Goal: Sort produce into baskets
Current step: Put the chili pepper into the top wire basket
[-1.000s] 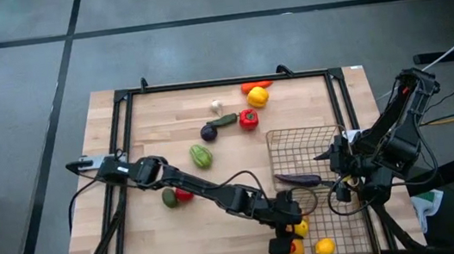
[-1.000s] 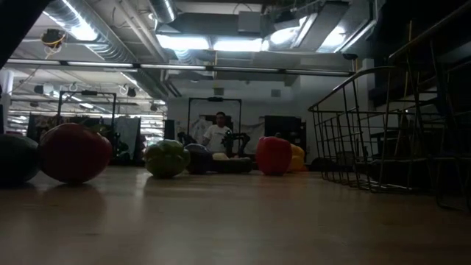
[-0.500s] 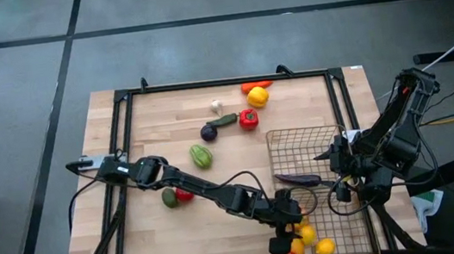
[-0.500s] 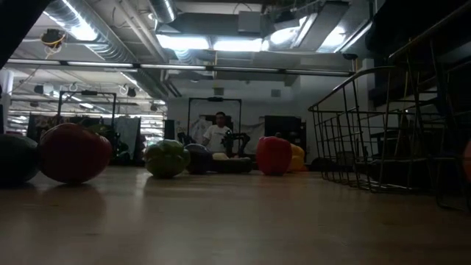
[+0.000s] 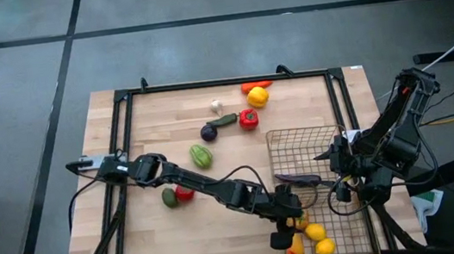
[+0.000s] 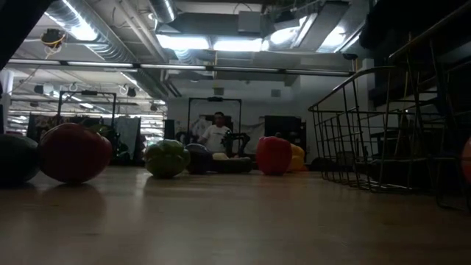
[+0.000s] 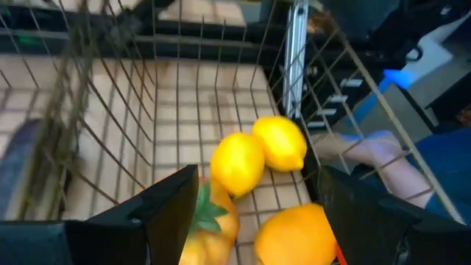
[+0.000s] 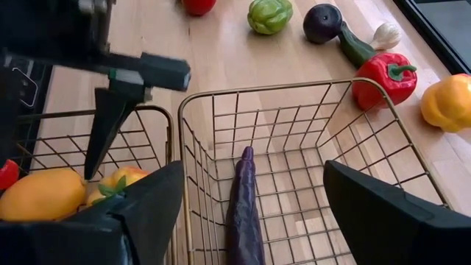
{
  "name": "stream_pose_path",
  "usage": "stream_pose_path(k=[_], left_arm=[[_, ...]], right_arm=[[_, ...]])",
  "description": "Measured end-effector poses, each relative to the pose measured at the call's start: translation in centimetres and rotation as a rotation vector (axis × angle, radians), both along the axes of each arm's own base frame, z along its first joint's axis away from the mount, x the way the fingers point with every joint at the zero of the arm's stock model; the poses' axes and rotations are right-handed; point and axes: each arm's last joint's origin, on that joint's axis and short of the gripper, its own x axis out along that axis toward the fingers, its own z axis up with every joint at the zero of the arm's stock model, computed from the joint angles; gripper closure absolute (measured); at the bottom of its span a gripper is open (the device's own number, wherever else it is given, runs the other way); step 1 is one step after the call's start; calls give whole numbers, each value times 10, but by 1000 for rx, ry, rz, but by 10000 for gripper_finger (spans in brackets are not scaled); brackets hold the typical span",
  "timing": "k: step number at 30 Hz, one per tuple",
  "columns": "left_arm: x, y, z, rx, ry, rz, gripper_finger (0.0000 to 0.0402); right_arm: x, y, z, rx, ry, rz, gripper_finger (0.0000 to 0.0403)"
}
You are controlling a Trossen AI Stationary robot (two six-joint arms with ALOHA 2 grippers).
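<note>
A: Left gripper (image 5: 285,228)?
B: Fingers apart, nothing held, over the near basket (image 5: 354,231) at the table's (image 5: 170,229) near right corner; lemons (image 7: 257,153) and an orange pepper (image 7: 210,221) lie inside.

A: Right gripper (image 5: 337,168)?
B: Jaws wide, empty, at the far basket's (image 8: 294,96) right rim; a purple eggplant (image 8: 243,202) lies inside.

A: Unsorted?
B: Peppers (image 5: 248,119) and garlic (image 5: 216,106) toward the far edge.

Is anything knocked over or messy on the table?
Nothing looks knocked over or broken. Both wire baskets sit flat. The purple eggplant lies alone in one, lemons in the other under the open left claw. Peppers wait loose on the table, unsorted rather than spilled.
</note>
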Motion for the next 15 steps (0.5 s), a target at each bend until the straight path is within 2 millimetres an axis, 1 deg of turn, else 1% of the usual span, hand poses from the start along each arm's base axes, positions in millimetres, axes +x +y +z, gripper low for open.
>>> stream_pose_path(k=[7,15], left_arm=[[-8,14,26,29,8,2,125],[-26,38,57,54,88,33,125]], right_arm=[[0,0,0,-1,1,0,78],[0,0,0,1,0,0,78]])
